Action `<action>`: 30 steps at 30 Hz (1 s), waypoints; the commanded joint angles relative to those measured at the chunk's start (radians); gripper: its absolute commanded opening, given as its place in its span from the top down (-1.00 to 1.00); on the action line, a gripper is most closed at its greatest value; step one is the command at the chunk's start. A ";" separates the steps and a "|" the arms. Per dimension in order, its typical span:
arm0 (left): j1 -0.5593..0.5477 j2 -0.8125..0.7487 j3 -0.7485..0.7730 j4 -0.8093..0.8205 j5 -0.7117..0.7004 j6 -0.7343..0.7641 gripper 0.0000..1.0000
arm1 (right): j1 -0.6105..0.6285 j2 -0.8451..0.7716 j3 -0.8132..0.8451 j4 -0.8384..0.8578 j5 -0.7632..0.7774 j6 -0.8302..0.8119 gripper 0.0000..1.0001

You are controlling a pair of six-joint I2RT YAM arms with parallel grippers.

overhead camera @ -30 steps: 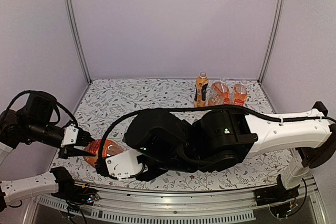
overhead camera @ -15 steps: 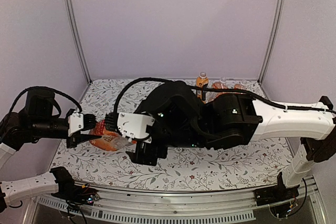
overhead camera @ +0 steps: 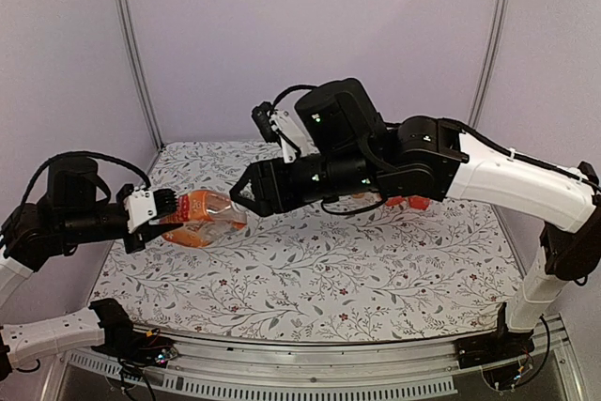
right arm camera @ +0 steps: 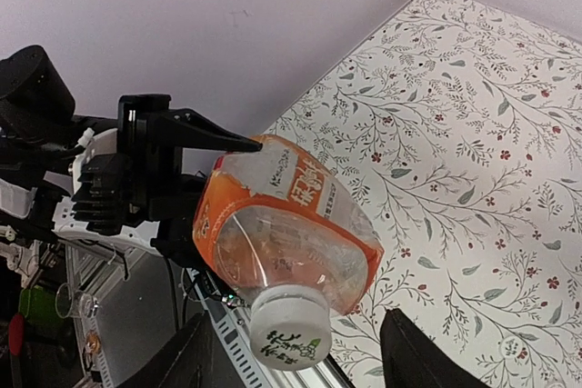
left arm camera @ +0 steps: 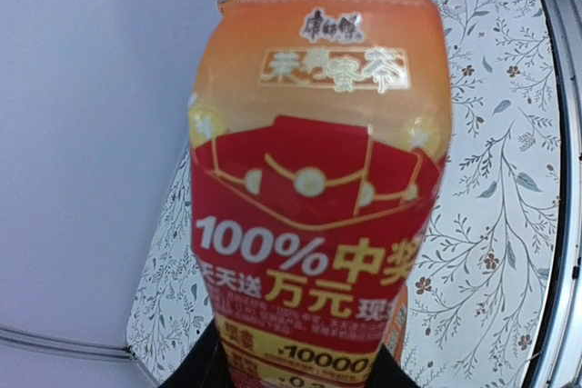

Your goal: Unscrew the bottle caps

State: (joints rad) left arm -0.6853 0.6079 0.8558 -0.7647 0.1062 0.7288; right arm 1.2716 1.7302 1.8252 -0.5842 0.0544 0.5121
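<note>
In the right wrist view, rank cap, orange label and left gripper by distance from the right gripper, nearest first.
1. Cap: low centre, between the right gripper's open jaws.
2. Orange label: beyond the cap, around the bottle's middle.
3. Left gripper: farthest, upper left, clamped on the bottle's far end.

Bright, even light; wrist views warp at edges.

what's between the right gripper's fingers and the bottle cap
Nothing. The right wrist view shows the cap between the open fingers of the right gripper, a bare gap on each side.
</note>
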 commanded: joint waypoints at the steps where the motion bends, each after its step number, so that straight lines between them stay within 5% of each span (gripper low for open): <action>1: -0.012 -0.007 -0.016 0.032 -0.015 0.004 0.91 | 0.006 0.029 0.038 -0.022 -0.069 0.109 -0.18; 14: -0.011 -0.010 -0.014 0.033 -0.020 0.020 0.90 | -0.005 0.072 0.082 -0.095 -0.085 0.125 0.08; 21: -0.012 -0.011 -0.019 0.033 -0.018 0.021 0.91 | -0.005 0.083 0.093 -0.109 -0.083 0.111 0.94; 23: -0.011 -0.015 -0.022 0.031 -0.014 0.022 0.91 | -0.005 0.079 0.091 -0.113 -0.088 0.087 1.00; 26: -0.011 -0.020 -0.017 -0.003 0.035 0.028 0.93 | 0.020 0.074 0.100 -0.116 -0.113 -0.022 1.00; 30: -0.012 -0.010 0.016 -0.139 0.178 0.054 0.98 | 0.130 0.063 0.108 -0.159 -0.006 -0.404 1.00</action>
State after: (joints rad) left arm -0.6853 0.5953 0.8448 -0.7830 0.1215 0.7567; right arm 1.2968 1.8019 1.9018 -0.6872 -0.0216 0.4839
